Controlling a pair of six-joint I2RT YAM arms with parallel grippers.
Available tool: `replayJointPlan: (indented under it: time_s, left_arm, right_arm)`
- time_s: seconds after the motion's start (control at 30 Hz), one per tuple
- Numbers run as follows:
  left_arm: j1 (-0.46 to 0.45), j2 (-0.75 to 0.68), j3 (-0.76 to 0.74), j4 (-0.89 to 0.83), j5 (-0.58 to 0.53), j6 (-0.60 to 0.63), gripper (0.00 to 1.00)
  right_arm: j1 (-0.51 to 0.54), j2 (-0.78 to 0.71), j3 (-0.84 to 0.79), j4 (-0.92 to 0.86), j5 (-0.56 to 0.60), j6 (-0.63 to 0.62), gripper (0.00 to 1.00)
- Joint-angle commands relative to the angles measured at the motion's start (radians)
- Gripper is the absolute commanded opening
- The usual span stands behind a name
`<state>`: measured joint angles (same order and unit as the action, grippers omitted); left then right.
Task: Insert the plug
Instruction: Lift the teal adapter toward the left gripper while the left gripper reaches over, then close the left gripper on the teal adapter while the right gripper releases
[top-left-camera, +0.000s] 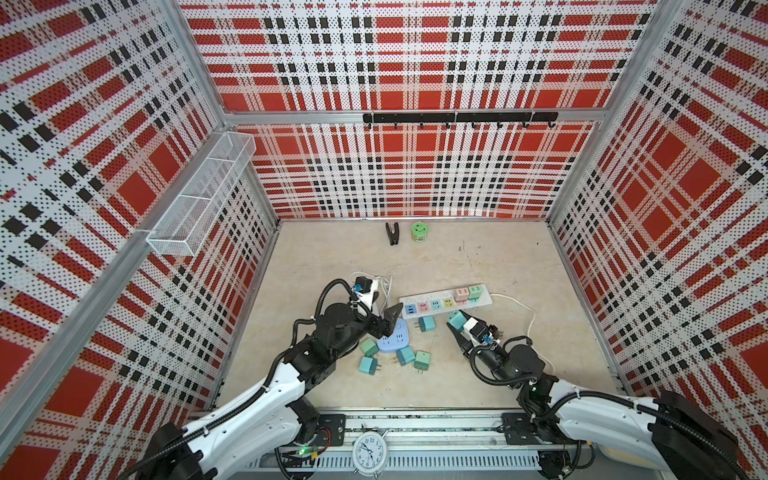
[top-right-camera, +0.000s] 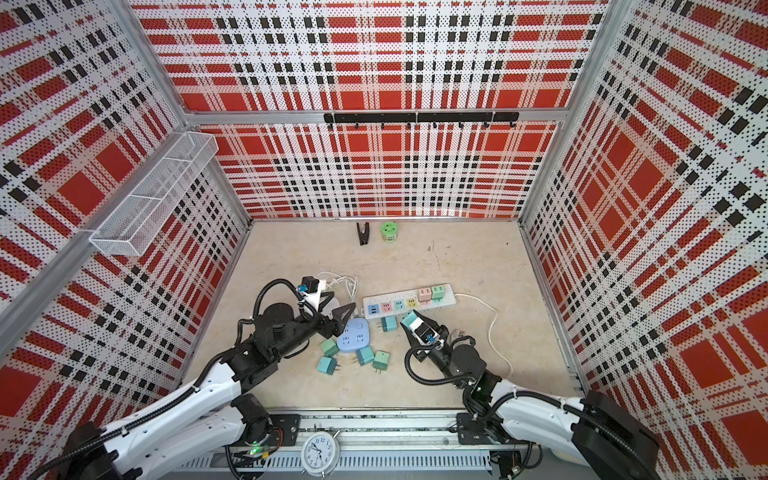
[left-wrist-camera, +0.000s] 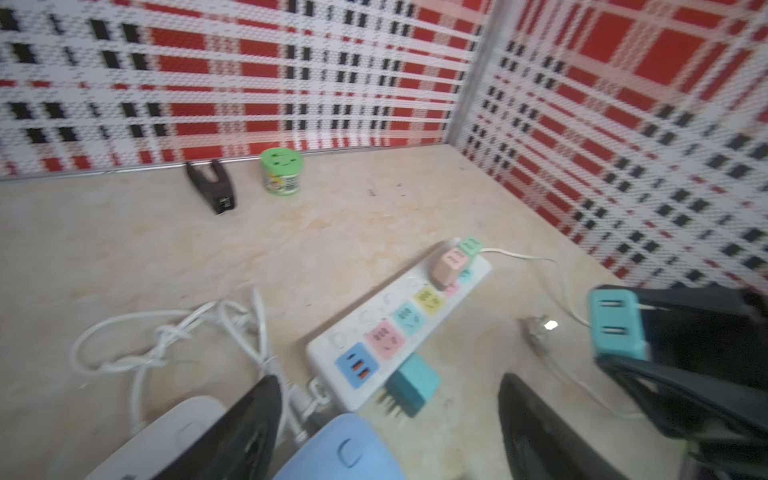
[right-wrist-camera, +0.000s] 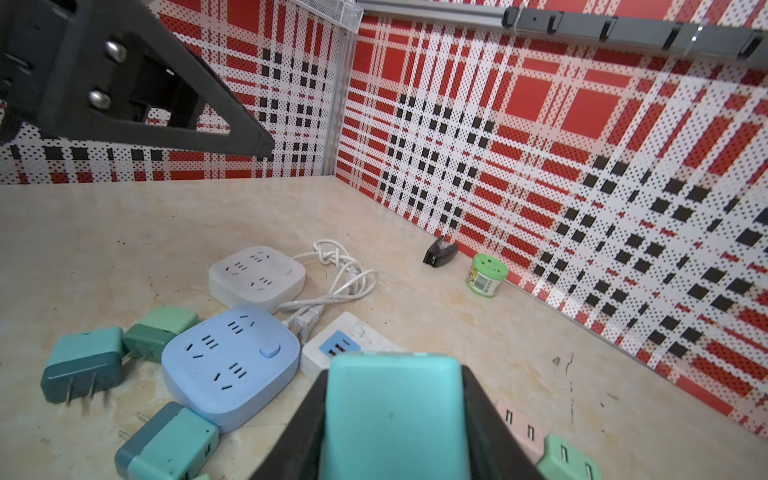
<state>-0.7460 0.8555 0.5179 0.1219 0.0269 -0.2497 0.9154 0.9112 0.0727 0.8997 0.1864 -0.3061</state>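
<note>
The right fingers (right-wrist-camera: 478, 419) are clenched on a teal plug (right-wrist-camera: 395, 415), one finger against each side of it. In both top views this plug (top-left-camera: 456, 321) is held close to the near edge of the long white power strip (top-left-camera: 444, 302), in line with its middle sockets and not in any of them; whether it touches the strip cannot be told. At the strip's far right end a pink plug (top-left-camera: 461, 294) and a green plug (top-left-camera: 474, 292) already sit in sockets side by side. The left fingers (top-left-camera: 390, 318) are spread wide with nothing between them, poised above a blue square socket block (top-left-camera: 392, 338) that lies on the tabletop (top-left-camera: 498, 257) to the left of the strip. A white square socket block (right-wrist-camera: 257, 276) with a knotted white cord (right-wrist-camera: 345, 274) lies just behind the blue one. Loose teal and green plugs are scattered around the blue block, one (top-left-camera: 426, 323) just beside the strip's near edge. Near the back wall stand a green jar (top-left-camera: 419, 230) and a black clip (top-left-camera: 392, 233).
</note>
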Motion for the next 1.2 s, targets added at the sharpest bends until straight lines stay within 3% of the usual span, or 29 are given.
replayJointPlan:
  time_s: [0.0,0.3,0.6,0.87,1.03,1.17]
  left_arm:
    - [-0.064,0.012,0.058,-0.068,0.090,-0.011,0.83]
    - [-0.154,0.175,0.173,-0.071,0.186,-0.029,0.84]
    - [-0.203,0.295,0.267,-0.071,0.209,-0.030,0.87]
    - [-0.214,0.368,0.319,-0.097,0.264,-0.030,0.78]
    - [-0.222,0.412,0.342,-0.106,0.296,-0.030,0.61]
    - [-0.228,0.411,0.341,-0.106,0.295,-0.030,0.59]
  right_arm:
    - [0.004,-0.030,-0.007,0.095,-0.081,-0.091,0.00]
    - [0.008,0.002,-0.001,0.152,-0.186,-0.072,0.01]
    - [0.022,0.014,0.010,0.186,-0.240,-0.064,0.03]
    - [0.028,0.038,0.023,0.197,-0.221,-0.066,0.03]
    - [0.032,0.072,0.029,0.231,-0.210,-0.064,0.03]
    - [0.032,0.099,0.027,0.261,-0.196,-0.064,0.03]
